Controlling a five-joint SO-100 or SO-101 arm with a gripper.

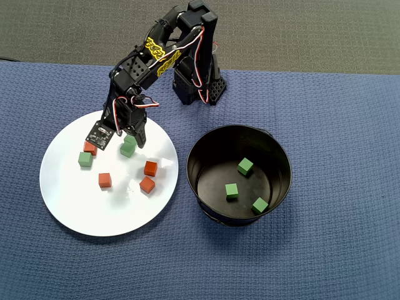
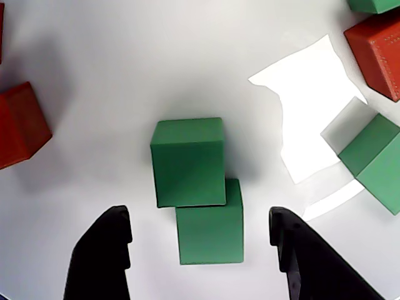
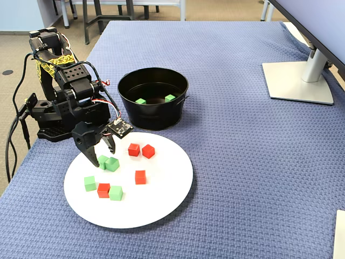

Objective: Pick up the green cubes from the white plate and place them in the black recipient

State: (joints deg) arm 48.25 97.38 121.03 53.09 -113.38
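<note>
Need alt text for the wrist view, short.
Two green cubes sit touching, one behind the other, on the white plate, with the open gripper straddling the nearer one, its two black fingers rising from the bottom edge. Red-orange cubes sit at the left edge and upper right, and another green cube at the right.

Gripper [image 2: 200, 250] is open over the white plate [image 1: 69, 206], w/ two touching green cubes [image 2: 194, 187] between the fingers; clear gaps on both sides of them in wrist view. Obstacles there: red-orange cube [image 2: 19, 125] at 9 o'clock, another green cube [image 2: 375, 159] at 3, red one [image 2: 378, 50] at 2. Black recipient [image 1: 206, 144] stands beside the plate in overhead view, its mouth is open, three cubes inside.
</note>
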